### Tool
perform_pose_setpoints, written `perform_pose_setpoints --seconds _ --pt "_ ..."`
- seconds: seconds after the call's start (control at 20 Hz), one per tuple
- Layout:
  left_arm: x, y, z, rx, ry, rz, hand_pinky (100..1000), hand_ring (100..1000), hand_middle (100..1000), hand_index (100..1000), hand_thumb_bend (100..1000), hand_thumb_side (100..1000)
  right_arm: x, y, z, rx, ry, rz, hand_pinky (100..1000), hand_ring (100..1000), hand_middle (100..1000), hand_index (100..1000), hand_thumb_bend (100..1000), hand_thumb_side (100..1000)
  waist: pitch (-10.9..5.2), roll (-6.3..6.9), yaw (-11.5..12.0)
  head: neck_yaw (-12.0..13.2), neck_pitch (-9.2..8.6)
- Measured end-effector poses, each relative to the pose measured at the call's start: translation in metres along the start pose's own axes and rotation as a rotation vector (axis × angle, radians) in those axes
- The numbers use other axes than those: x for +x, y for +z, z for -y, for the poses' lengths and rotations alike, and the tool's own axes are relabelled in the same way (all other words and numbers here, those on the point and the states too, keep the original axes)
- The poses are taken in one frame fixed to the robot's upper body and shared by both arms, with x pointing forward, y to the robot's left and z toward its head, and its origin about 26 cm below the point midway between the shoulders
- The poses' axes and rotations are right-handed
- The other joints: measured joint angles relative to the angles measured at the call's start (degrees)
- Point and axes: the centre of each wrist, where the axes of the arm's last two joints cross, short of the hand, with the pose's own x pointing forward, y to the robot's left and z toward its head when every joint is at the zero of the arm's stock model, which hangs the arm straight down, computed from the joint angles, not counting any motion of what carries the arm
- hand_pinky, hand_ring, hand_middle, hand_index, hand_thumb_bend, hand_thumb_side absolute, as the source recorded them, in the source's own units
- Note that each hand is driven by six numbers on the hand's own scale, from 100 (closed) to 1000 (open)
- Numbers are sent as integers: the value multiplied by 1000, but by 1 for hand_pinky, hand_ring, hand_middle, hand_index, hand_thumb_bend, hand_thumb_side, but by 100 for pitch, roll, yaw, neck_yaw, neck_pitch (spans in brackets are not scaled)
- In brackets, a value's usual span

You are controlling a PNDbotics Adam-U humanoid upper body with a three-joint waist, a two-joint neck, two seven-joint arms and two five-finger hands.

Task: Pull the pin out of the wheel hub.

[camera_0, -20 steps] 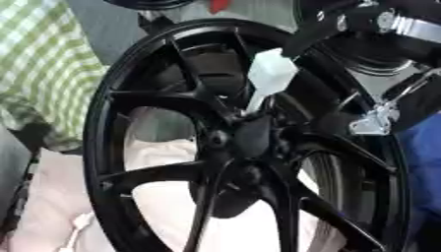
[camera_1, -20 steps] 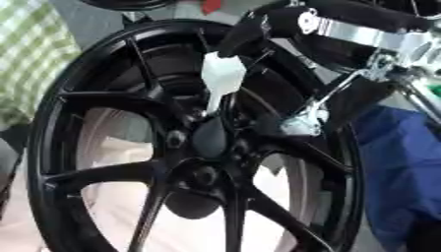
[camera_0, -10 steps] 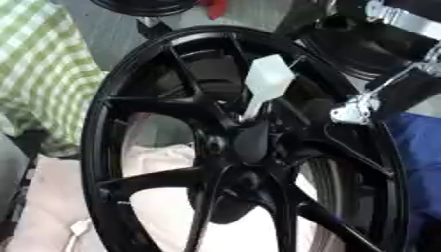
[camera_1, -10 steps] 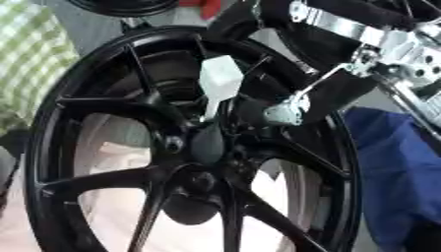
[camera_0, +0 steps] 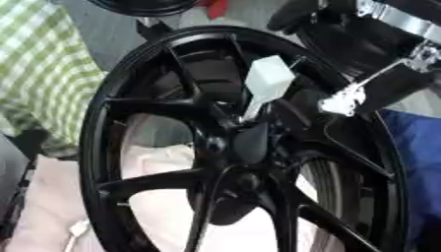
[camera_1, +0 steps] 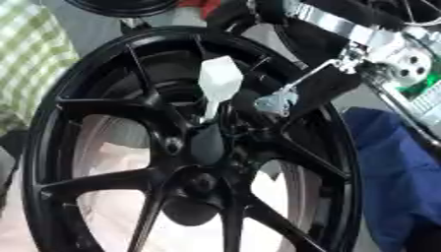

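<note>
While the white pin (camera_0: 265, 86) sits in the black wheel hub (camera_0: 245, 145) w/ right hand (camera_1: 258, 101) beside it, finger state unclear, an off-axis pull could jam it

A black spoked wheel (camera_1: 185, 147) stands tilted and fills most of the right eye view, its hub (camera_1: 203, 142) near the middle with a white pin (camera_1: 218, 83) rising from it, wide at the top and narrowing to a thin stem at the hub. The right robot hand (camera_1: 284, 93) comes in from the upper right, its black and silver parts lying just beside the pin over the upper spokes; whether its fingers touch the pin cannot be told. Green checked cloth (camera_1: 30, 64) shows at the left edge, blue fabric (camera_1: 396, 167) at the right, and pale pink cloth (camera_1: 112, 147) behind the spokes.
</note>
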Motion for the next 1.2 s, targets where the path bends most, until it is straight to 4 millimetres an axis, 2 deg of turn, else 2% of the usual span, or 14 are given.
perform_pose_setpoints --seconds 0.7,1.2 --pt "-4 6 -4 14 -29 3 898 696 557 796 147 573 -10 6 -4 16 12 -32 803 841 781 853 428 100 109 0 114 -176 -52" --pt "-6 9 -5 24 -34 -2 899 695 555 796 143 577 -16 10 -6 9 23 -48 804 846 770 852 411 100 231 0 186 -324 -155"
